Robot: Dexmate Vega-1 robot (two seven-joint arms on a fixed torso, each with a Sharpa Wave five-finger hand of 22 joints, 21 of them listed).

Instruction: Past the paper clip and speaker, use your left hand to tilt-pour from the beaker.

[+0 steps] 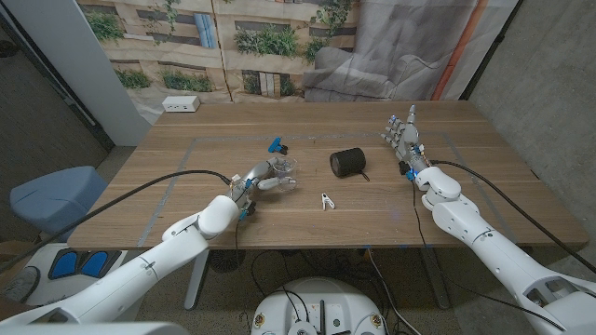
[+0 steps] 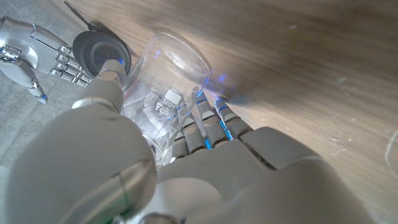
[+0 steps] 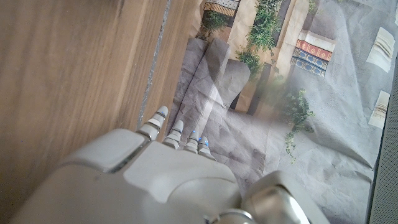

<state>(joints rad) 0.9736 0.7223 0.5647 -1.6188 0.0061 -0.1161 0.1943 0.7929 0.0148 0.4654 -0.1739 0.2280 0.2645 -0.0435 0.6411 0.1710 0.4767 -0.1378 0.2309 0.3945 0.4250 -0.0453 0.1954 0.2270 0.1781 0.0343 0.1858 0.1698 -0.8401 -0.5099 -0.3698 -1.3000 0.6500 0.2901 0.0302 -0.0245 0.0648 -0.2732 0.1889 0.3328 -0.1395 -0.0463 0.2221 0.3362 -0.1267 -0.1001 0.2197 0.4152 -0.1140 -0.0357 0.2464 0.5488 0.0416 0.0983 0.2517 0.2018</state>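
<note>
A clear glass beaker (image 1: pixel 284 169) sits left of the table's middle, and my left hand (image 1: pixel 263 177) grips it around its side. In the left wrist view the beaker (image 2: pixel 171 78) lies between the thumb and the fingers (image 2: pixel 208 121), its mouth pointing away from the table; it looks tilted. A black round speaker (image 1: pixel 348 162) stands just right of it, also visible as the speaker (image 2: pixel 99 53) past the beaker. A small white paper clip (image 1: pixel 325 200) lies nearer the front. My right hand (image 1: pixel 405 140) stands at the right, fingers up and spread, holding nothing.
A small blue object (image 1: pixel 276 145) lies just behind the beaker. A white box (image 1: pixel 181 104) sits at the table's far left corner. My right hand (image 3: pixel 180 168) is near the table's far edge, with a printed backdrop beyond. A blue chair (image 1: pixel 56 195) stands left of the table.
</note>
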